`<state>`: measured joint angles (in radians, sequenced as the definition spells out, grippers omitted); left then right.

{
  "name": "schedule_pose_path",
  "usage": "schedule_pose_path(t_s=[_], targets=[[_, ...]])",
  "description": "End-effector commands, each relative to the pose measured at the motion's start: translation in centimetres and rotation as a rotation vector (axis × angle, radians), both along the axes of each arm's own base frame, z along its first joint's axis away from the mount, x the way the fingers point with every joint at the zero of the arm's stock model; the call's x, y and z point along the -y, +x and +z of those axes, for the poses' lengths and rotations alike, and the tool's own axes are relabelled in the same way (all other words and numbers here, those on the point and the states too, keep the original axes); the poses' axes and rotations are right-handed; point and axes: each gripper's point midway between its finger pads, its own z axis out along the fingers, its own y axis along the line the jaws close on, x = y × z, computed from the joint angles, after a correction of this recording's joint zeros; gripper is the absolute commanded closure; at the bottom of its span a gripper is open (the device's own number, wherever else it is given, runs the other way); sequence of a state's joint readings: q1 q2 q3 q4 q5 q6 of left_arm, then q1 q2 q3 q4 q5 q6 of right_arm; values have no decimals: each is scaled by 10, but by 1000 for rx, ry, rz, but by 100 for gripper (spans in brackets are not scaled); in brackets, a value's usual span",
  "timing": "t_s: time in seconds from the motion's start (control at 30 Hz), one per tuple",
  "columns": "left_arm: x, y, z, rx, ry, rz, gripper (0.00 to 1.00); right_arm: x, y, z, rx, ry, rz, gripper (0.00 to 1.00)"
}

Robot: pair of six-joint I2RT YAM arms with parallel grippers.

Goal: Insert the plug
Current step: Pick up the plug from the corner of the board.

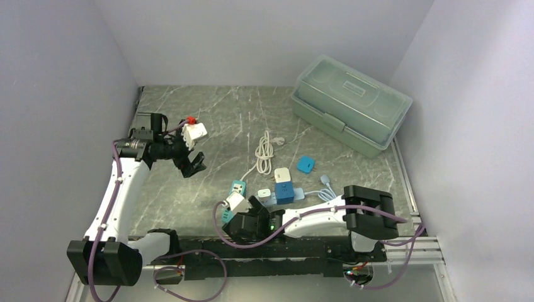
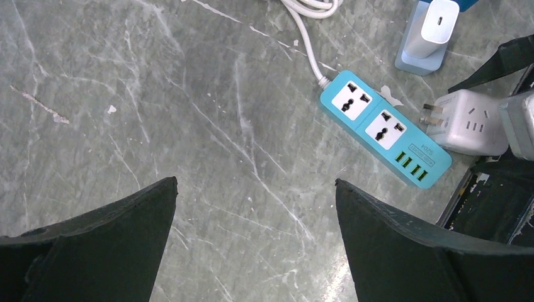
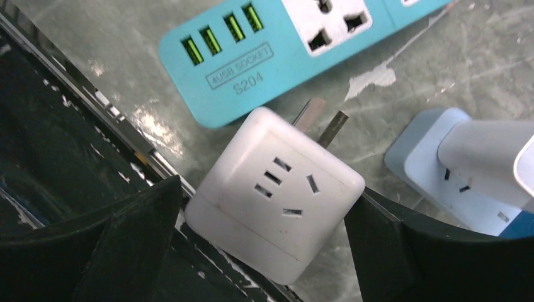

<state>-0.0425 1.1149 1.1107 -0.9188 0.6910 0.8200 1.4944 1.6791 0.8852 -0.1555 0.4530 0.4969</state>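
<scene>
We seem to be at the grasp: our right gripper (image 3: 261, 214) gapes released around the white plastic cube plug (image 3: 277, 189), which lies just beside the turquoise rectangular plastic power strip (image 3: 252, 56), so next we should clench squarely, lift and align, while our left gripper (image 2: 255, 207) hangs released.

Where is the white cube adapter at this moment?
In the right wrist view, the white cube adapter lies between the fingers of the open right hand, close beside the USB end of the teal power strip.
</scene>
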Motion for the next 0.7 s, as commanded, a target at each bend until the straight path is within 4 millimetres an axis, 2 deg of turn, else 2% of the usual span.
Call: schedule_pose_path(t_s=[0.0,0.13,0.23,0.33,0.4,0.47,0.5,0.6,0.67], targets=[[1,0,17,40,-22,4,0,-24,23,26,91,81,-48,0],[1,-2,15,47,-17,-7,0,-24,31,29,91,106,-57,0],[0,-1,13,44,-17,-5,0,-24,31,29,81,110,-49,7],[2,-1,13,35,-25,-18,0,-21,25,28,59,121,-23,25],[4,-1,14,30,-36,-31,0,-16,22,29,48,131,-11,42],[7,-4,13,14,-49,-47,0,-11,17,33,39,143,13,64],[9,-5,15,9,-58,-62,0,-9,16,37,38,148,27,70],[17,-14,19,-7,-89,-119,0,-9,7,52,37,185,112,74],[25,-29,24,-20,-120,-198,0,-12,-1,68,48,214,207,78]])
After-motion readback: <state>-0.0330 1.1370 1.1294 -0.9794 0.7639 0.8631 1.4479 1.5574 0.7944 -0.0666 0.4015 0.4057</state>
